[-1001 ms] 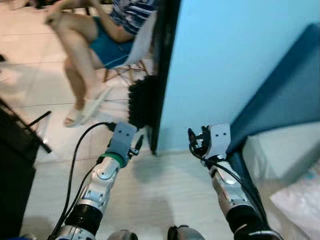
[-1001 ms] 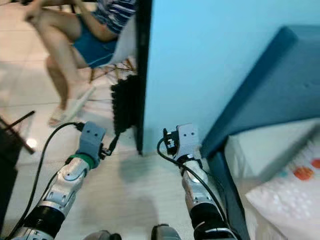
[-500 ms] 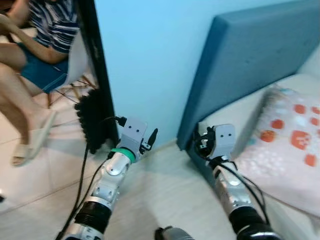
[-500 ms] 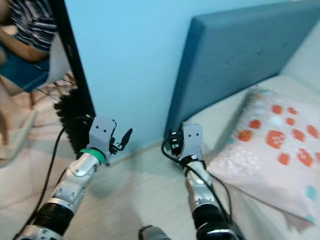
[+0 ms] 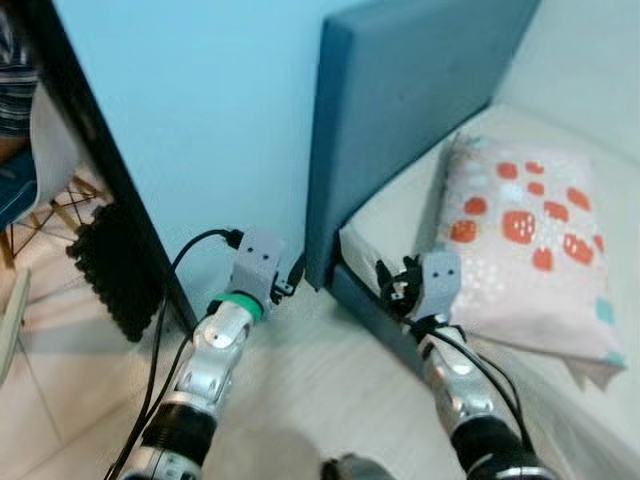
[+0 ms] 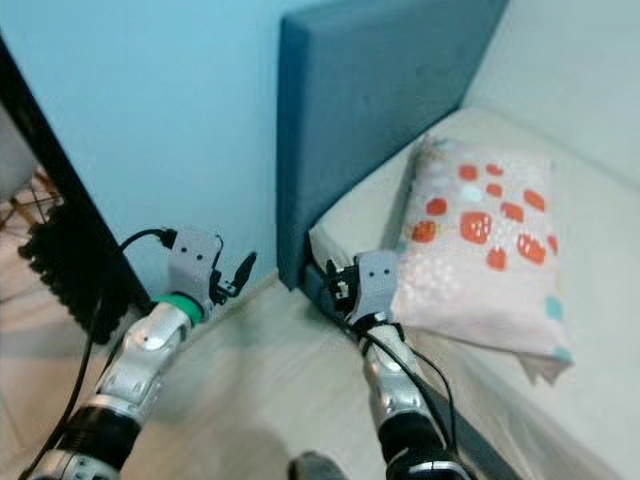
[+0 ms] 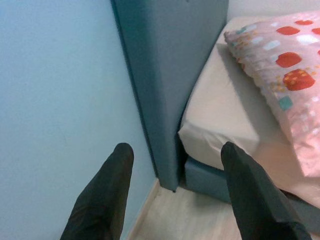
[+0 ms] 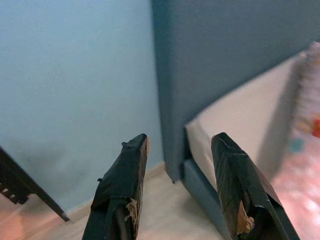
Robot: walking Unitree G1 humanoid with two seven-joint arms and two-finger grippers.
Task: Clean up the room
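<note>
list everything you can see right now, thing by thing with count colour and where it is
pillow: one, pale pink with red and orange patches, lying on the mattress next to the headboard
mattress: one, cream, on the blue bed base
headboard: one, dark blue, upright against the wall
wall: one, light blue, left of the headboard
black frame: one, slanting down the wall's left edge
black ribbed object: one, on the floor by that frame
floor: pale wood-look, below both arms
left end effector: one, black fingers, open, facing the headboard's corner
right end effector: one, black fingers, open, near the bed's edge
</note>
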